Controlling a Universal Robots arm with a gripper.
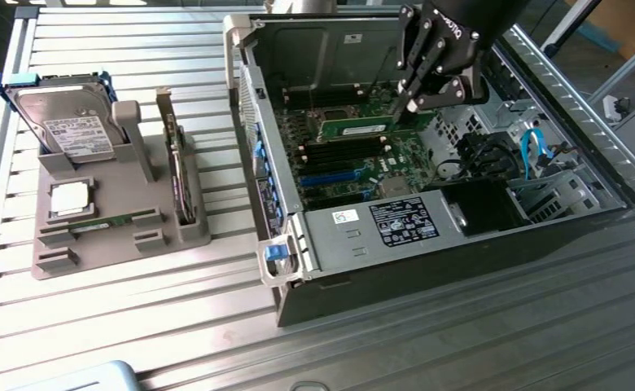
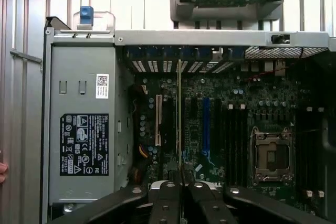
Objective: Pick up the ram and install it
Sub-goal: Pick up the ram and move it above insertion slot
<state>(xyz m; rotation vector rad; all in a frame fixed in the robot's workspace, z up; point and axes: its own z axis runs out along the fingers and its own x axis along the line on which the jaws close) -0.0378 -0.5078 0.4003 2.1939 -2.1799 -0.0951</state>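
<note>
My gripper (image 1: 418, 102) is inside the open computer case (image 1: 295, 269), shut on one end of the ram (image 1: 361, 128), a narrow green stick with a white label. The stick hangs level well above the motherboard (image 1: 350, 175), over the expansion slots. In the wrist view the ram (image 2: 179, 114) appears edge-on as a thin line running away from my gripper (image 2: 180, 182) across the board. A second, similar stick (image 1: 109, 221) lies in the grey holder at the exterior view's left.
The grey holder (image 1: 111, 244) also carries a silver hard drive (image 1: 73, 130), an upright expansion card (image 1: 177, 171) and a small square chip (image 1: 67, 198). Inside the case are the power supply (image 1: 399, 224), the CPU socket (image 2: 273, 156) and blue cables (image 1: 535, 151). Everything rests on a slatted metal table (image 1: 133, 318).
</note>
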